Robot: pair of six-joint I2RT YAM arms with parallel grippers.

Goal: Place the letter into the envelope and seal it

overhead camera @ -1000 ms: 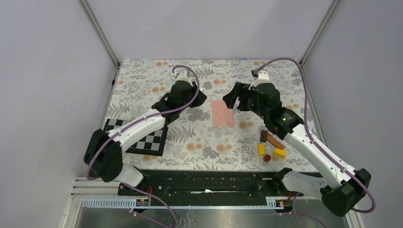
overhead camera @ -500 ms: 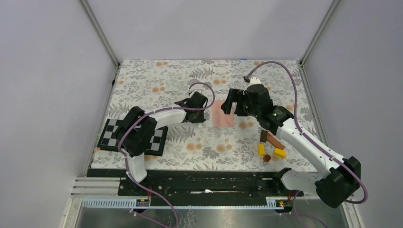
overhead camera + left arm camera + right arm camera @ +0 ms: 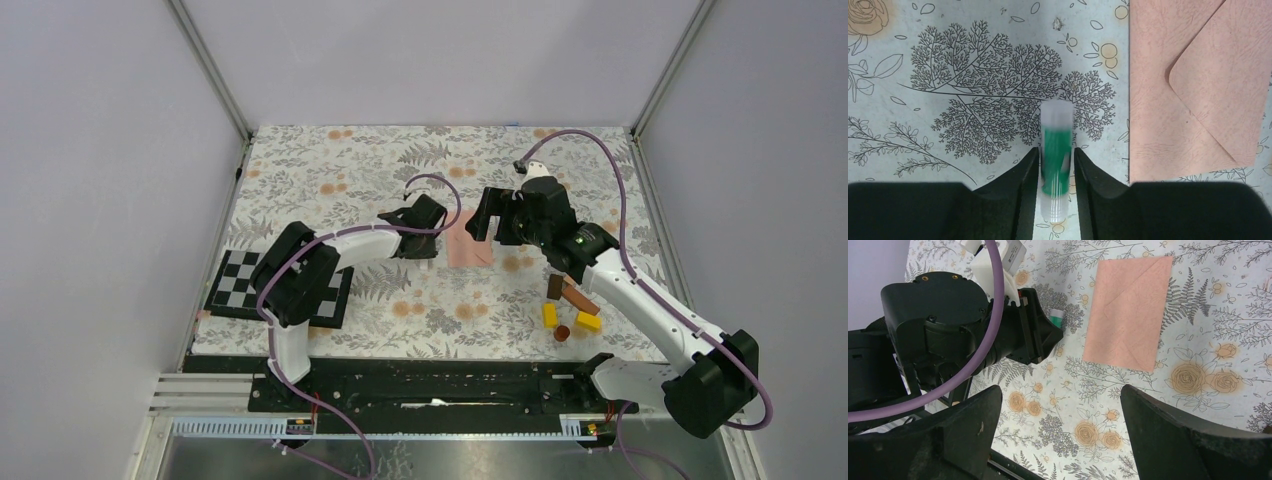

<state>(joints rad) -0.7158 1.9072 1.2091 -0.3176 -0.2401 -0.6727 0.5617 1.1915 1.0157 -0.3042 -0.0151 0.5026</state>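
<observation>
The salmon-pink envelope (image 3: 467,240) lies flat on the floral tablecloth with its triangular flap folded down over the body; it also shows in the left wrist view (image 3: 1193,100) and the right wrist view (image 3: 1128,310). No letter sheet is in view. My left gripper (image 3: 432,240) is low on the cloth just left of the envelope. In the left wrist view my left gripper (image 3: 1056,152) straddles a green glue stick (image 3: 1055,150) with a clear cap, a thin gap on each side. My right gripper (image 3: 482,218) hovers over the envelope's right side, wide open and empty (image 3: 1060,395).
A black-and-white checkerboard (image 3: 235,285) lies at the left front, partly under the left arm. Brown and yellow wooden blocks (image 3: 570,308) sit right of centre near the right arm. Metal frame posts and grey walls bound the table.
My left arm has come down, ending low beside the envelope's left edge. My right gripper came down slightly over the envelope. The envelope has not moved.
</observation>
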